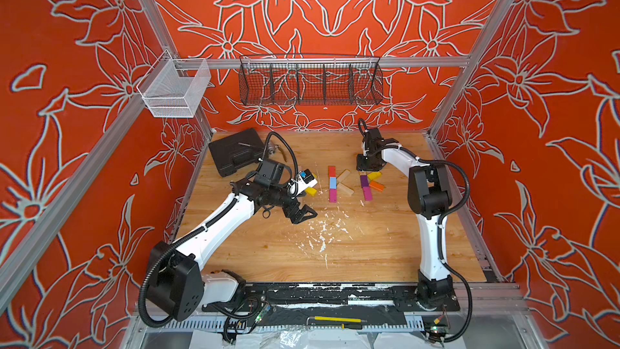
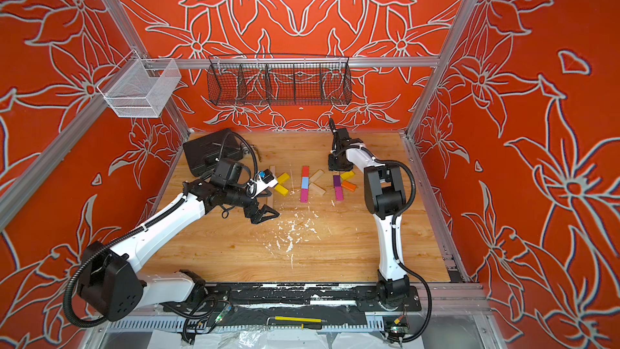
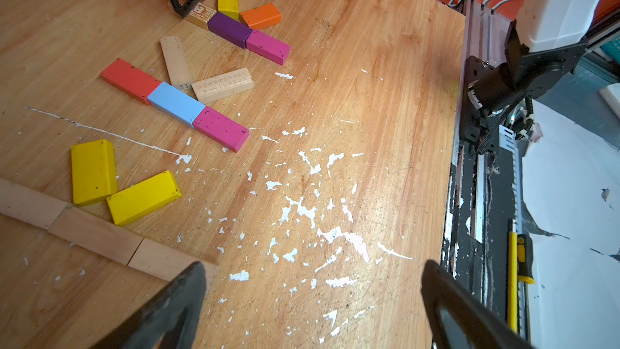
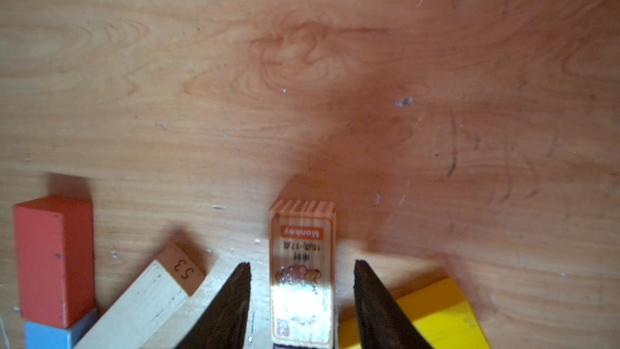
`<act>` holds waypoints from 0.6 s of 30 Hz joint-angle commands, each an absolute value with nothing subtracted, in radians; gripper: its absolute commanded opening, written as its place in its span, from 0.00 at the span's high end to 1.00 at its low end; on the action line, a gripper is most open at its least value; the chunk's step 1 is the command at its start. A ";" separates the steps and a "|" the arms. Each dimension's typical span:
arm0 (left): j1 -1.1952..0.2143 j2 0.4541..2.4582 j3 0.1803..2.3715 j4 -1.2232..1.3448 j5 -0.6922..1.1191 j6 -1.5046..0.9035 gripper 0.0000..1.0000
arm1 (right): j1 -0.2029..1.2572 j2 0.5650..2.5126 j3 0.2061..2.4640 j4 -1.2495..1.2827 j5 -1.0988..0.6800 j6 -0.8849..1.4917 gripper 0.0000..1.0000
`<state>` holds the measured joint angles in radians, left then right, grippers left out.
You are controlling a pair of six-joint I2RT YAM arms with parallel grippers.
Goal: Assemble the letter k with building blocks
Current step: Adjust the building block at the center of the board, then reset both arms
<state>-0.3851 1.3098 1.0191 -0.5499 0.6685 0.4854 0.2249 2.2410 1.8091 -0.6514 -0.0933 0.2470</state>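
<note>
Right gripper (image 4: pixel 302 265) is down at the far end of the right-hand row. Its jaws are parted either side of the printed block (image 4: pixel 302 229) with a gap showing on both sides, so it has hold of nothing. That block lies flat in line with the purple block (image 3: pixel 229 28) and magenta block (image 3: pixel 268 47). The yellow block (image 3: pixel 228 0) and orange block (image 3: pixel 261 15) angle off to their right. Left gripper (image 3: pixel 312 263) hangs wide open and empty over the table (image 1: pixel 369 246), just beside the pale bars (image 3: pixel 94 233).

A robot lab test cell: aluminium frame (image 1: pixel 419 61), red flowered walls (image 1: pixel 553 62), wooden table (image 1: pixel 385 253), two arms (image 1: pixel 218 226) (image 1: pixel 431 246) bolted to a rail (image 1: pixel 335 292).
</note>
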 commanded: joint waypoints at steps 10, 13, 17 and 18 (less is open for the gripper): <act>-0.376 1.259 0.995 -0.482 0.581 0.462 0.03 | 0.228 1.797 1.583 -0.589 -0.001 0.240 0.44; -0.373 1.222 0.964 -0.412 0.488 0.394 0.03 | 0.227 1.618 1.417 -0.508 0.049 0.230 0.41; -0.356 1.206 0.976 -0.382 0.347 0.252 0.03 | 0.225 1.373 1.159 -0.375 0.169 0.246 0.30; -0.348 1.205 0.984 -0.383 0.322 0.217 0.03 | 0.224 1.321 1.098 -0.335 0.202 0.252 0.27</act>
<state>-0.3691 1.2232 0.9722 -0.4294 0.4397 0.3374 0.2245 1.4025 1.2190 -0.4377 0.0765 0.2417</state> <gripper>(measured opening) 0.975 0.707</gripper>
